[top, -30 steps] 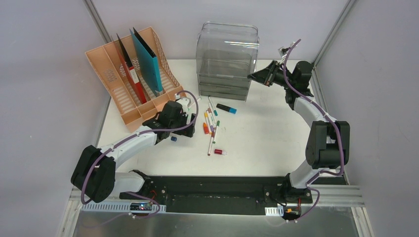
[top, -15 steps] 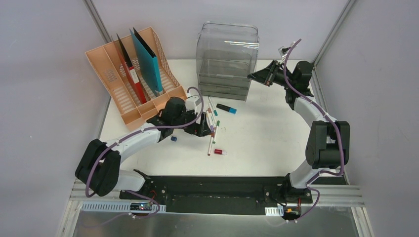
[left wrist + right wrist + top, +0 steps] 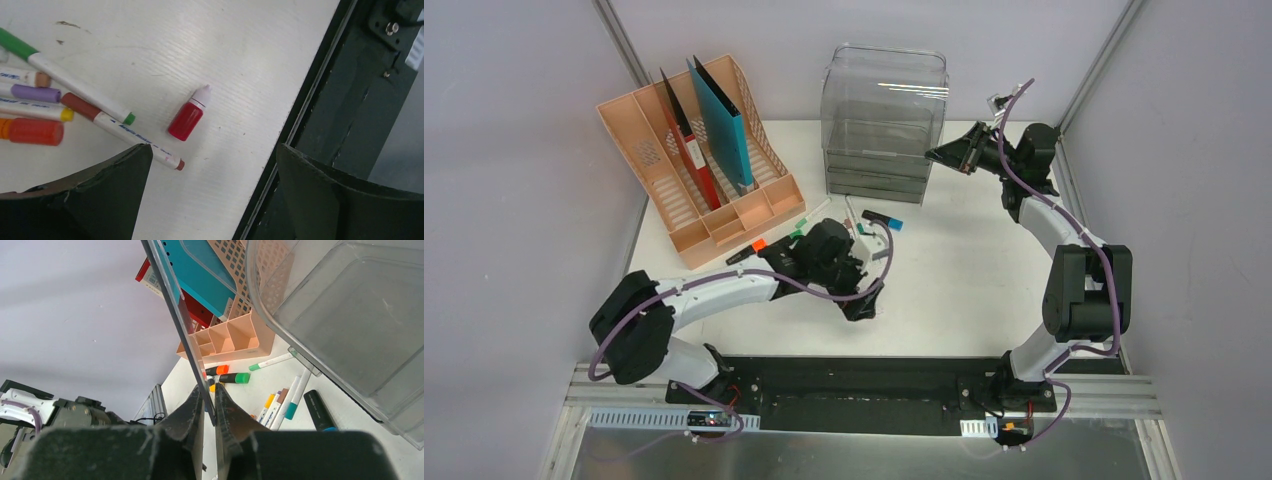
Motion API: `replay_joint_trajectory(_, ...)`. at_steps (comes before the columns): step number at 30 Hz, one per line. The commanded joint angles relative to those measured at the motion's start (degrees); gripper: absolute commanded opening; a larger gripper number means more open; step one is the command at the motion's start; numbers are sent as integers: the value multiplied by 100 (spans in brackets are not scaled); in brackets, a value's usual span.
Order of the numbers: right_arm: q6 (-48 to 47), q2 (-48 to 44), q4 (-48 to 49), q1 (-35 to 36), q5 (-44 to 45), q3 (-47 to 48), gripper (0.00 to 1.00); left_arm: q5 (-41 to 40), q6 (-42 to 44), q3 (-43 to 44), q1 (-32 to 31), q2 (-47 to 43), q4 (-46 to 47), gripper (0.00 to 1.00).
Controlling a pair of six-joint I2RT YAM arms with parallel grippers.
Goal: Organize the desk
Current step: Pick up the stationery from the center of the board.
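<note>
The white desk (image 3: 964,280) carries loose markers (image 3: 807,215) and highlighters in front of the clear grey drawer box (image 3: 884,110). My left gripper (image 3: 862,305) is open and empty, low over the desk near its black front rail. In the left wrist view (image 3: 212,147) a small red bottle with a white cap (image 3: 186,119) lies just ahead of the jaws, with markers (image 3: 75,95) to its left. My right gripper (image 3: 939,154) is at the box's right side. In the right wrist view (image 3: 210,405) it is shut on a thin clear panel edge (image 3: 175,305) of the box.
A peach file rack (image 3: 694,170) stands at the back left with a teal binder (image 3: 722,120) and a red binder (image 3: 686,140). A black and blue highlighter (image 3: 882,218) lies in front of the box. The black front rail (image 3: 340,130) runs close by the left jaws.
My left arm has swung right and toward the near edge, from beside the file rack to above the red bottle, uncovering markers by the rack. The right arm has not moved.
</note>
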Motion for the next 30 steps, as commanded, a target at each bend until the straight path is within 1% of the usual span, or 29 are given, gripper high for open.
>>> replay_joint_trajectory(1, 176, -26, 269, -110, -35, 38, 9, -507, 1155, 219, -436, 155, -137, 99)
replay_joint_trajectory(4, 214, 0, 303, -110, -46, 46, 9, -718, 1536, 177, -623, 323, 72, 99)
replay_joint_trajectory(7, 241, 13, 335, -110, -68, 46, 9, -845, 2024, -7, -814, 447, 544, 99)
replay_joint_trajectory(12, 264, 32, 353, -110, -81, 59, 9, -549, 2716, -335, -880, 448, 1313, 99)
replay_joint_trajectory(15, 284, 28, 374, -111, -97, 59, 9, -475, 3003, -484, -868, 492, 1607, 99)
replay_joint_trajectory(19, 295, 39, 384, -108, -100, 59, 9, -484, 3045, -397, -879, 676, 1582, 99)
replay_joint_trajectory(23, 304, 42, 395, -110, -108, 59, 9, -838, 2825, -163, -875, 918, 1418, 99)
replay_joint_trajectory(27, 313, 49, 393, -110, -112, 59, 9, -927, 2782, -154, -874, 949, 1415, 99)
replay_joint_trajectory(30, 321, 63, 401, -110, -108, 59, 9, -997, 2822, -174, -879, 984, 1416, 96)
